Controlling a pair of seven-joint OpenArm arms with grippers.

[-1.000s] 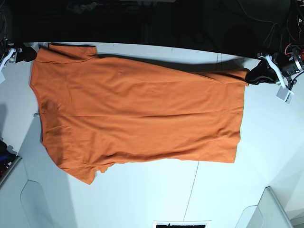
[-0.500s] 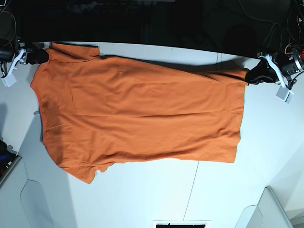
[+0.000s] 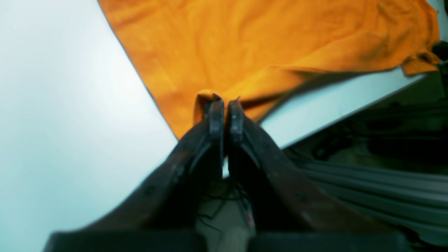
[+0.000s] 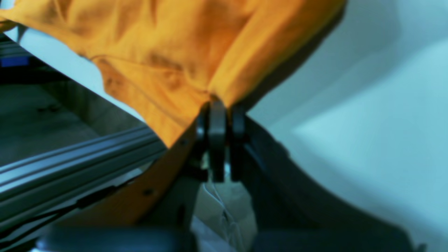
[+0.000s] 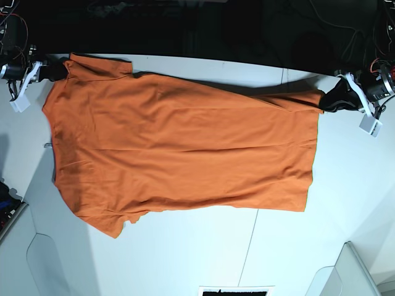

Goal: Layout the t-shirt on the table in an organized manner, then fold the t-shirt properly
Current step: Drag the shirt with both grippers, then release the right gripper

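Observation:
The orange t-shirt (image 5: 179, 148) lies spread on its side across the white table (image 5: 185, 259), collar end to the left, hem to the right. At the far right, my left gripper (image 5: 324, 100) is shut on the hem corner of the t-shirt (image 3: 245, 52); in the left wrist view its fingertips (image 3: 217, 108) pinch a fold of cloth at the table's far edge. At the far left, my right gripper (image 5: 62, 69) is shut on the shirt's upper corner by the sleeve; the right wrist view shows cloth (image 4: 182, 52) bunched between the closed fingertips (image 4: 217, 115).
A dark drop lies beyond the table's far edge (image 5: 216, 61). A thin seam (image 5: 247, 253) crosses the table in front of the shirt. Pale angled panels (image 5: 352, 271) stand at the near corners. A metal rail (image 4: 70, 164) runs below the edge.
My right gripper moved right to the shirt's top-left corner and shut on it, pushing that corner slightly to the right. The left gripper has stayed still, holding the hem corner.

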